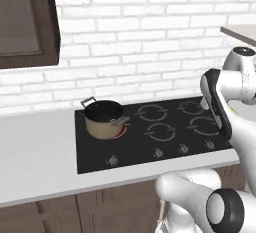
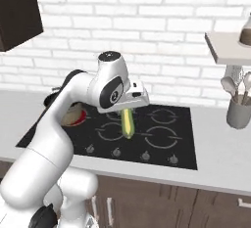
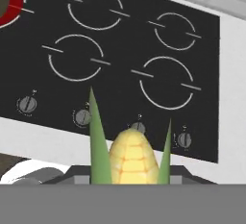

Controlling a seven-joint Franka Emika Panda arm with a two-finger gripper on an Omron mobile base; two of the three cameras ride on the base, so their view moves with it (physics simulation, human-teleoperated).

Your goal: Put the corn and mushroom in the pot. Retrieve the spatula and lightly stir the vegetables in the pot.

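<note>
1 two-finger gripper (image 2: 128, 108) clamping the pale green and yellow corn cob (image 2: 127, 123), dangling it above the black cooktop (image 2: 162, 144), well apart from the tan-gold pot (image 1: 104, 119).

Left base view looks forward and down from behind the arm, arm at right edge, desk (image 1: 35, 162) and stovetop (image 1: 150, 132) mid-frame, pot (image 1: 103, 118) left of centre; right base view looks at the same stovetop (image 2: 162, 141) from the other side, arm at lower left, utensil cup (image 2: 238, 112) at right edge; both share the brick wall (image 1: 140, 37); hand view sits close above the stovetop (image 3: 120, 55), knobs near bottom, corn (image 3: 130, 159) at bottom centre.
</note>
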